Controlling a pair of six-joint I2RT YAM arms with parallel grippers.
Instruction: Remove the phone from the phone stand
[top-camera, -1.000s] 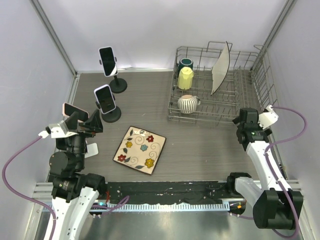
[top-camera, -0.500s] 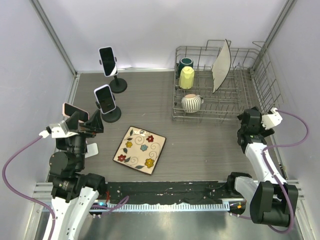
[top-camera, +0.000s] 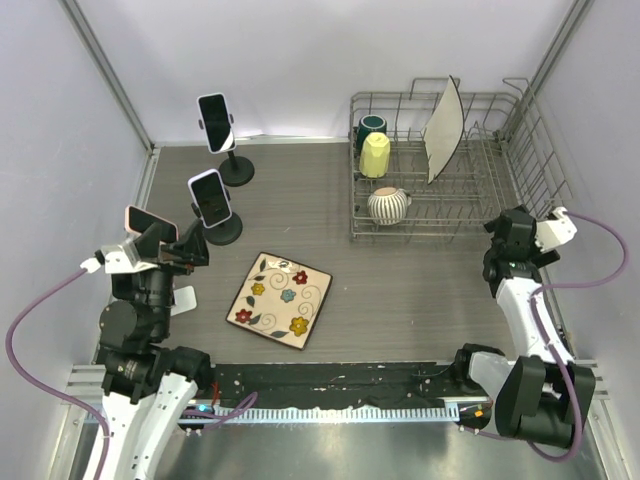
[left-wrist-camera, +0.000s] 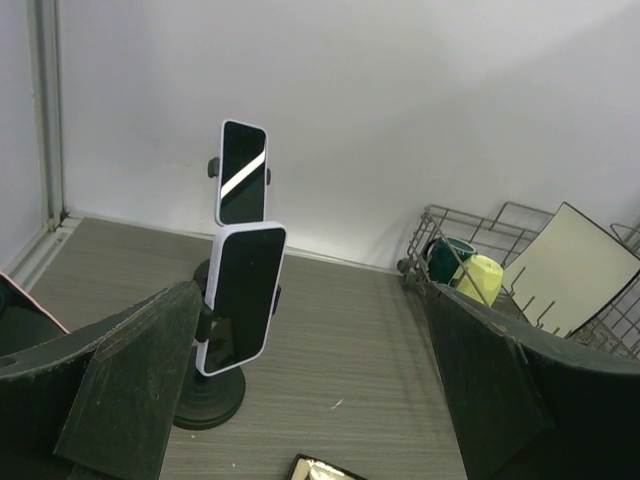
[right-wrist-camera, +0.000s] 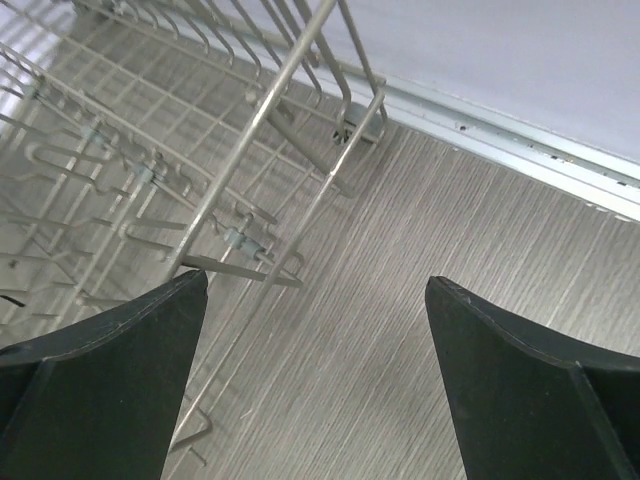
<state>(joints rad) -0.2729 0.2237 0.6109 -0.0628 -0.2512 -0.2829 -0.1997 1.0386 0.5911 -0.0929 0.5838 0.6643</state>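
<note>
Upper right overhead, grey wire dish rack (top-camera: 470, 200) holding teal mug (top-camera: 371, 127), yellow cup (top-camera: 374, 154), striped white mug (top-camera: 388, 205), upright white plate (top-camera: 443, 130), nearer white-cased phone (top-camera: 210, 197) on black stand (top-camera: 222, 232) centre-left, left gripper (left-wrist-camera: 312, 300) spread wide facing it, right gripper (right-wrist-camera: 315, 285) spread wide, only its wrist view showing rack's corner wires close up

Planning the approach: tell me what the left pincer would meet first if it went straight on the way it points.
Probably the nearer phone on its stand, framed between the open fingers of the left pincer, slightly left of centre. The farther phone stands behind it. Depth is unclear.
</note>
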